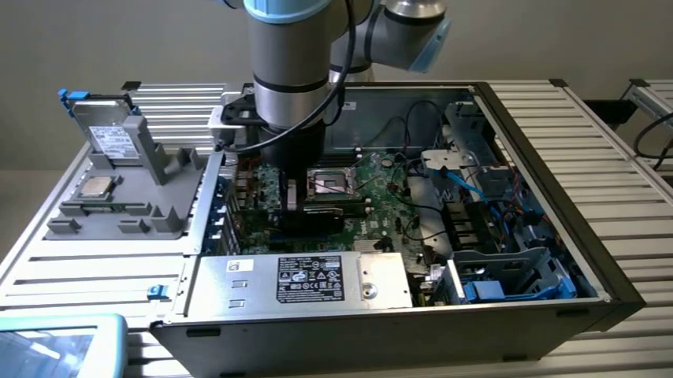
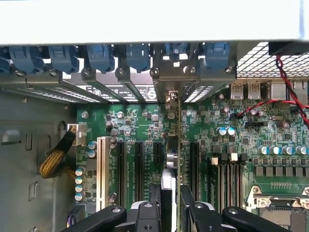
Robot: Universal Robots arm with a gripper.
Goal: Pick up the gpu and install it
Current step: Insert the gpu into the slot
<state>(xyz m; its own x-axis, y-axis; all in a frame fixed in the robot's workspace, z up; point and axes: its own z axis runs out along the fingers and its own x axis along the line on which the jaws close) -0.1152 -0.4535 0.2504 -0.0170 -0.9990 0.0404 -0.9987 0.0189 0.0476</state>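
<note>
The gripper [image 2: 170,205] clamps the gpu [image 2: 177,145] edge-on above the motherboard [image 2: 145,121] slots, so it should stay upright, bracket lined up with the rear opening, and go down evenly.

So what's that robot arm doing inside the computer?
The robot's gripper is reaching down into an open computer case, closed on the gpu, a thin card seen edge-on. The card stands upright over the green motherboard, in among the long black slots near the back of the case. Whether it is fully pushed in can't be told.
</note>
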